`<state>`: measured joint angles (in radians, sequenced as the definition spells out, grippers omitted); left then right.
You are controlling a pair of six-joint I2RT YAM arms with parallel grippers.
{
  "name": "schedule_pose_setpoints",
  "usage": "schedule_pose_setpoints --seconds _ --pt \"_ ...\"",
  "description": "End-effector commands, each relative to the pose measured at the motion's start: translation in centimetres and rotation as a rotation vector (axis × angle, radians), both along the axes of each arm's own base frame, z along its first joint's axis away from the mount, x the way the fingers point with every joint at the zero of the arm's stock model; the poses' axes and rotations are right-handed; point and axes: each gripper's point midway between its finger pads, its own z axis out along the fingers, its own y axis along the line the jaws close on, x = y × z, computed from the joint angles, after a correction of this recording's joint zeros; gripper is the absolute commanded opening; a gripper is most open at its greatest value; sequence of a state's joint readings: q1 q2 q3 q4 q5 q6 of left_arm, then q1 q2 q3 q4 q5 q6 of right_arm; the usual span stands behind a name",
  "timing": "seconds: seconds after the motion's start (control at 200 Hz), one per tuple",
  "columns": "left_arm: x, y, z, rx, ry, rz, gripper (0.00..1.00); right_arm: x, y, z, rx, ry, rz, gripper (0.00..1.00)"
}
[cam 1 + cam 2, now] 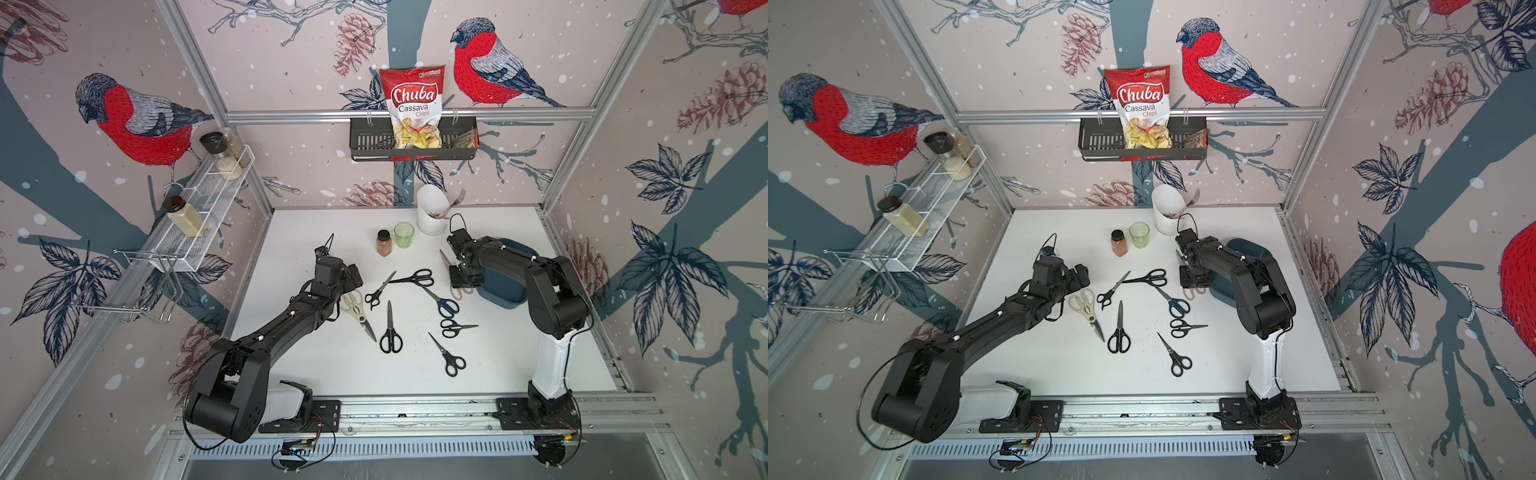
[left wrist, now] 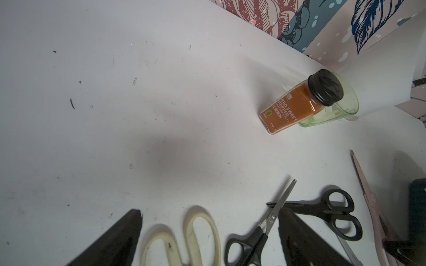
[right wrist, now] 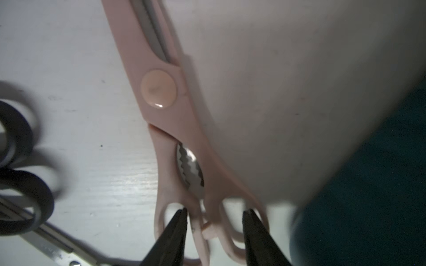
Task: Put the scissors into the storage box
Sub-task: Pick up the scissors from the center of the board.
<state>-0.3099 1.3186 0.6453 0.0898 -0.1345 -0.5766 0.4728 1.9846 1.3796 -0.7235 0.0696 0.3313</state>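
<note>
The pale-pink scissors (image 3: 161,92) lie on the white table beside the dark teal storage box (image 1: 505,297) (image 3: 368,184). My right gripper (image 3: 215,210) (image 1: 463,282) has a finger in each handle loop and is still part open around the inner handle bars. My left gripper (image 2: 208,216) (image 1: 353,276) hangs open over the handles of the cream-handled shears (image 2: 200,237) (image 1: 357,309) and holds nothing. Several black-handled scissors (image 1: 390,332) and a dark-blue-handled pair (image 1: 444,305) lie spread between the two arms. My right arm hides most of the box.
A spice jar (image 1: 384,243) and a green glass (image 1: 404,235) stand behind the scissors. A white utensil holder (image 1: 432,212) with a fork stands at the back by the box. A black basket (image 1: 413,139) with a chips bag hangs on the rear wall.
</note>
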Motion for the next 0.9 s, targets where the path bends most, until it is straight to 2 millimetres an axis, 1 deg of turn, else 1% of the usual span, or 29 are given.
schedule_pose_setpoints --seconds 0.0,0.11,0.25,0.38,0.49,0.55,0.625,0.71,0.785,0.895 --pt "0.1 0.2 0.2 0.009 -0.007 0.010 0.96 0.1 1.2 0.4 0.022 -0.017 0.046 0.46" --pt "0.0 0.3 0.1 0.008 -0.004 0.013 0.96 -0.2 2.0 0.4 0.026 -0.013 0.062 0.46" --pt "-0.2 0.5 0.0 0.015 -0.002 0.017 0.96 -0.7 2.3 -0.1 0.022 -0.001 0.060 0.46" --pt "-0.4 0.6 0.0 0.021 -0.004 0.021 0.96 -0.1 2.0 1.4 -0.018 -0.058 0.031 0.46" --pt "-0.4 0.7 0.1 0.022 -0.004 0.021 0.96 -0.2 2.8 2.8 -0.002 -0.081 0.029 0.46" --pt "-0.4 0.6 0.1 0.021 -0.004 0.022 0.96 -0.5 3.7 3.0 0.008 -0.082 0.039 0.46" --pt "-0.4 0.7 0.1 0.022 -0.004 0.024 0.96 -1.1 4.6 2.8 0.024 -0.066 0.049 0.45" --pt "-0.4 0.8 0.0 0.025 -0.002 0.027 0.96 -1.8 5.1 1.8 0.034 -0.039 0.044 0.42" --pt "-0.5 0.9 0.0 0.029 0.001 0.030 0.96 -2.1 5.1 1.0 0.032 -0.023 0.031 0.40" --pt "-0.7 1.0 0.0 0.036 -0.001 0.033 0.96 -2.4 5.0 0.5 0.033 -0.017 0.009 0.37"
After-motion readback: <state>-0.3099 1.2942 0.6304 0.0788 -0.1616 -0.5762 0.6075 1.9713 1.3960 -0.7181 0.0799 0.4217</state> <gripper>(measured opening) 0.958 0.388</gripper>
